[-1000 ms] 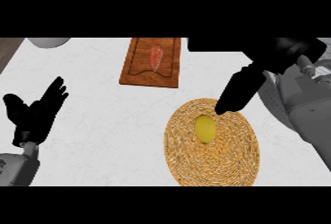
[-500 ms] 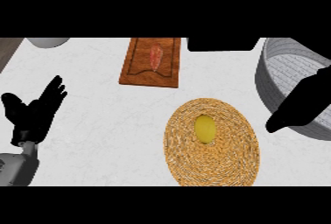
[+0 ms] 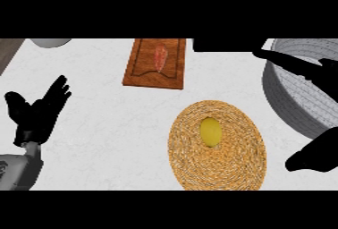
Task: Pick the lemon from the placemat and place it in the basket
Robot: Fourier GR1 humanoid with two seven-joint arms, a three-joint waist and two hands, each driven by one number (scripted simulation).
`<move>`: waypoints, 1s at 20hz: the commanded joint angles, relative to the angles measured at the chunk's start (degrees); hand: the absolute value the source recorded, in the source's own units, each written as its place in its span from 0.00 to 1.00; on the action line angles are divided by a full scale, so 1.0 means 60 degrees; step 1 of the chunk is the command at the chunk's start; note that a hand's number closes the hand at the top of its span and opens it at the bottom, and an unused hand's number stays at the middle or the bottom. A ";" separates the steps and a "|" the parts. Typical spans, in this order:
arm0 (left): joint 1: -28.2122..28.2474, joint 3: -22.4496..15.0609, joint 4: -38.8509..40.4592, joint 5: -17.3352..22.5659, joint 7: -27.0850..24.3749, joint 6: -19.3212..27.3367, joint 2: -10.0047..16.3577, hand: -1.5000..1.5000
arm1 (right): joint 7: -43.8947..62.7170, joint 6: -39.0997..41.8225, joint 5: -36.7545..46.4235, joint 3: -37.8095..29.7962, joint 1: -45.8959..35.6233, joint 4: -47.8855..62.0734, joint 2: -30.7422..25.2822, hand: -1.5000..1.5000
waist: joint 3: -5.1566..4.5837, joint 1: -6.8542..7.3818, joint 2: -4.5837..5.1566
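A yellow lemon (image 3: pixel 210 132) lies on the round woven placemat (image 3: pixel 221 165), slightly above its middle. The grey basket (image 3: pixel 290 105) stands at the right edge, up and to the right of the placemat. My right hand (image 3: pixel 318 154) shows only as a dark shape at the lower right, beside the placemat's right rim and well apart from the lemon. Another dark part of it crosses the basket's upper rim. My left hand (image 3: pixel 38 114) rests open at the left edge, fingers up, holding nothing.
A wooden cutting board (image 3: pixel 148 74) with a reddish strip of meat (image 3: pixel 160 56) lies at the back, left of centre. A pale bowl (image 3: pixel 50 42) sits at the back left. A flat black object (image 3: pixel 224 44) lies at the back, left of the basket.
My right hand has swung from above the placemat's far edge out to the right and down to the lower right. The lemon and the left hand have not moved.
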 commanded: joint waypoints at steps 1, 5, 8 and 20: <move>0.0074 -0.0027 -0.0415 -0.0282 0.0270 0.0219 -0.0214 0.50 | -0.1248 -0.0481 0.1754 0.0289 0.1568 -0.0518 0.0793 0.00 | 0.0006 0.0066 0.0021; -0.0228 0.0341 0.0322 -0.0159 -0.0070 -0.0354 -0.0205 0.50 | -0.2162 -0.1376 0.3870 0.1501 0.1757 -0.0040 0.1781 0.00 | 0.0000 0.0107 0.0040; -0.0109 0.0410 -0.0186 -0.0270 0.0265 -0.0346 -0.0240 0.50 | -0.3472 -0.1753 0.4398 0.1366 0.2175 0.0808 0.1977 0.00 | 0.0002 0.0110 0.0029; -0.0067 0.0630 -0.0035 -0.0844 0.0178 -0.0446 -0.0725 0.50 | -0.5126 -0.3118 0.6418 0.2031 0.1209 0.4798 0.3533 0.00 | -0.0002 0.0143 0.0033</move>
